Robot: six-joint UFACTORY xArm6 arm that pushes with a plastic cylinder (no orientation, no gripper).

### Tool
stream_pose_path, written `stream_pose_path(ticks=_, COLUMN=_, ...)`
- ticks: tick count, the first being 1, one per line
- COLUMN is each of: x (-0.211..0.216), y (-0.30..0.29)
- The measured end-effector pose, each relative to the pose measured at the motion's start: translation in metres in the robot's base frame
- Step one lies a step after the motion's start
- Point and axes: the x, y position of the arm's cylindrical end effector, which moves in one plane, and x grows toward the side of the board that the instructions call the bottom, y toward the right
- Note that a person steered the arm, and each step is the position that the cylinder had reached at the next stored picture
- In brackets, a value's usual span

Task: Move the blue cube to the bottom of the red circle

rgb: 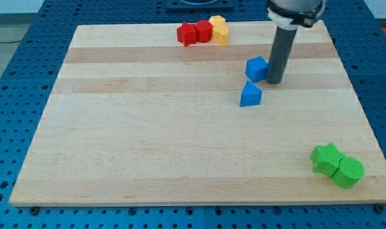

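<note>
Wooden board (180, 146) on blue perforated table (27, 63); blocks scattered.

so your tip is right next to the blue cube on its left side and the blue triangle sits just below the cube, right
Not quite: my tip is on the view's right of the blue cube, not its left, close against it. The rest holds: the blue triangle does sit just below the cube. The camera view shows this.

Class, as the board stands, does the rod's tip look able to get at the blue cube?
Probably yes: my tip stands right beside the blue cube, on its right in the view, apparently touching it, with nothing between them. The blue triangular block lies below, out of the way.
</note>
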Motion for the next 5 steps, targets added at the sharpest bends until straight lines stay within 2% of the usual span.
stream_pose_path(ticks=1, x=-0.022, y=-0.01)
stream_pose_path(ticks=2, x=-0.022, y=-0.066)
stream_pose_path(ticks=3, x=-0.002, y=-0.065)
stream_pose_path(ticks=4, x=0.037, y=-0.044)
stream_pose_path(ticks=5, x=0.041, y=-0.063)
